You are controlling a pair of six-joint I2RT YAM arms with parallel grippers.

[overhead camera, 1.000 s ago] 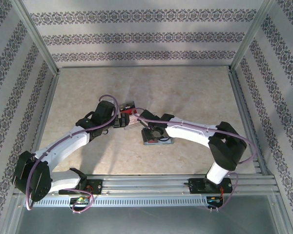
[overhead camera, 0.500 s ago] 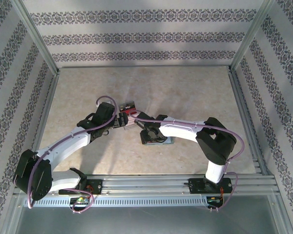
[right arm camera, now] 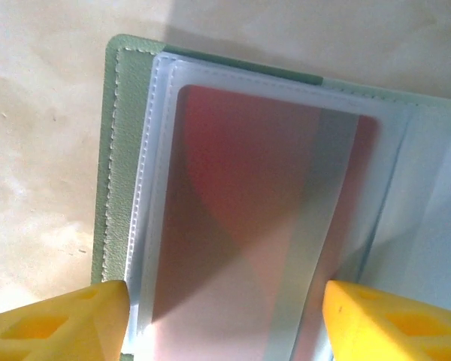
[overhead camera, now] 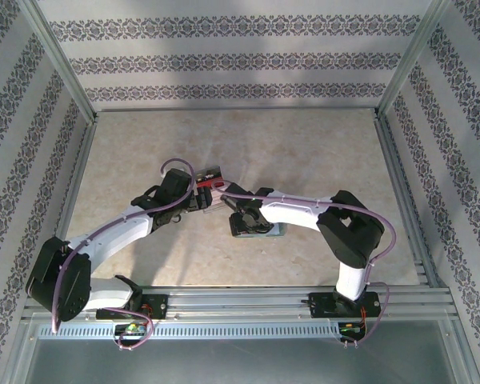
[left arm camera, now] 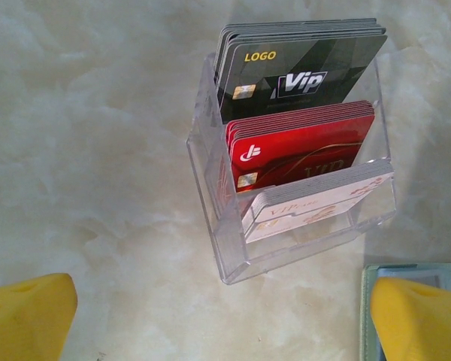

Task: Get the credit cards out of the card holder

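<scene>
The table [overhead camera: 304, 152] is pale beige with a marble look, and walls [overhead camera: 224, 60] with a striped flower pattern stand around it. The card holder [right arm camera: 120, 188] lies flat on this table, near the middle, directly under my right gripper [right arm camera: 225, 323]. It is a soft, pale green-blue wallet with stitching along the rim, and it lies open. On top is a clear sleeve [right arm camera: 161, 150] with a white stitched edge. Inside the sleeve I see one credit card [right arm camera: 263, 226], reddish with a grey part, a little misty through the plastic.

My right gripper is open. One yellow finger [right arm camera: 52, 323] is over the green rim, the other is over the opposite side of the sleeve, and nothing is held between them. Whether the tips touch the wallet, I cannot tell.

My left gripper [left arm camera: 225, 316] is spread fully wide and holds nothing. It hangs in front of a clear plastic tray [left arm camera: 210, 195] with black, red and white cards standing in steps. A corner of the card holder shows beside one of its fingers.

Compared with one second ago, seen from above, my right arm has folded in and its elbow went to the left. The gripper now covers most of the card holder, which was more visible before. The left gripper went slightly toward the tray. The tray did not move.

The card's long side runs away from my right wrist, between the fingers, leaning slightly, with a short edge at the far end.
</scene>
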